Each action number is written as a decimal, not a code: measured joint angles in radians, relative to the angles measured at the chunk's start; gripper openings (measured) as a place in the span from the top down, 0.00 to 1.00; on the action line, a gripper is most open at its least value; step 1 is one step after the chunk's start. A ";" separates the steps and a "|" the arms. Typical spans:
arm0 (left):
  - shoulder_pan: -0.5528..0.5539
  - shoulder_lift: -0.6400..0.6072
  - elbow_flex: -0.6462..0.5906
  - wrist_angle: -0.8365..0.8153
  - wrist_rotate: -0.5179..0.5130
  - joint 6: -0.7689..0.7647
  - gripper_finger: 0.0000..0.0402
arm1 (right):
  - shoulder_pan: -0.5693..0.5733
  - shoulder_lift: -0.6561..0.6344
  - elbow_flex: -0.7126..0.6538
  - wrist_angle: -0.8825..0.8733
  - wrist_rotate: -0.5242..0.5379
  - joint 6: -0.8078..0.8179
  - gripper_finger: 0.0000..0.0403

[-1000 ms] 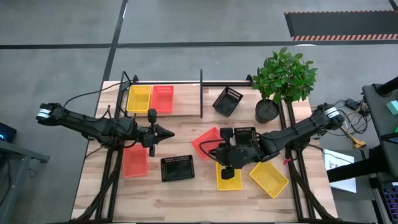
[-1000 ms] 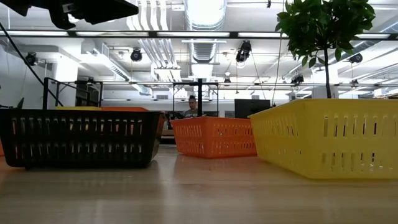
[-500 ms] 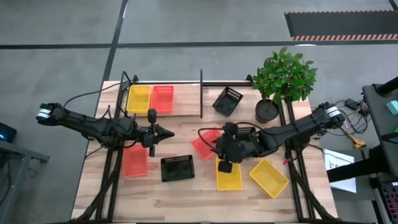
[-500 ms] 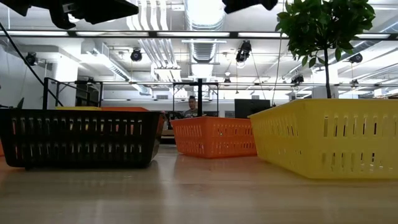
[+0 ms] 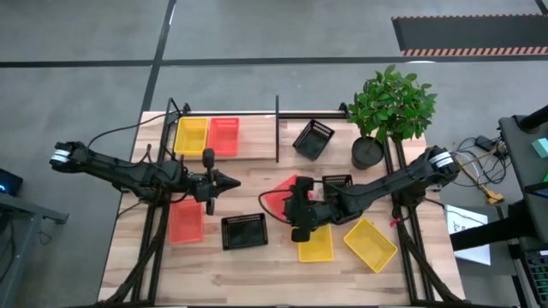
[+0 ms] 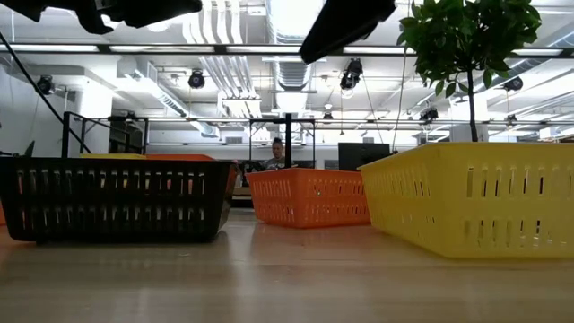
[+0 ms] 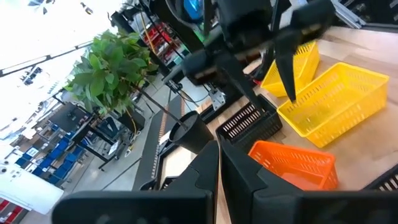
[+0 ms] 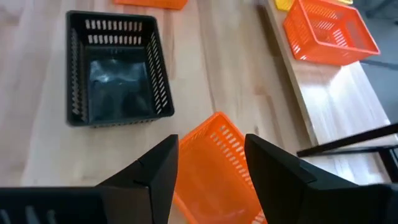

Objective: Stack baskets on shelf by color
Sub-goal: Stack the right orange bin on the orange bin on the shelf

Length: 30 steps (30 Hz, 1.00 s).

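Note:
On the shelf (image 5: pixel 257 144) stand a yellow basket (image 5: pixel 191 135) and a red one (image 5: pixel 223 135) side by side, and a black basket (image 5: pixel 312 139) lies askew past the divider post. My right gripper (image 8: pixel 211 142) hovers open above a red basket (image 8: pixel 214 171) in the middle of the table (image 5: pixel 282 195), touching nothing. A black basket (image 8: pixel 115 68) sits beyond it. My left gripper (image 5: pixel 228 181) waits shut at the table's left, holding nothing.
More baskets rest on the tabletop: red (image 5: pixel 185 222), black (image 5: pixel 244 230), two yellow (image 5: pixel 315 245) (image 5: pixel 370 243), and a black one (image 5: pixel 338 182) under my right arm. A potted plant (image 5: pixel 390 107) stands at the far right. Black frame rails run along both sides.
My right gripper has moved lower beside the yellow basket near the front, and still hangs over the red basket. Its fingers have opened. The yellow basket stays on the table.

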 joint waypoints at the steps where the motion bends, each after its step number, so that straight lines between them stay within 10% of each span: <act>1: 0.000 0.000 0.000 0.000 0.000 0.000 1.00 | -0.002 0.007 0.000 0.008 -0.005 0.001 0.56; 14: 0.000 -0.015 0.000 -0.003 -0.088 0.000 1.00 | -0.054 0.095 0.038 0.014 -0.123 0.420 0.56; 30: 0.000 -0.087 -0.034 -0.013 -0.159 -0.001 1.00 | -0.104 0.379 0.240 -0.164 -0.152 0.559 0.59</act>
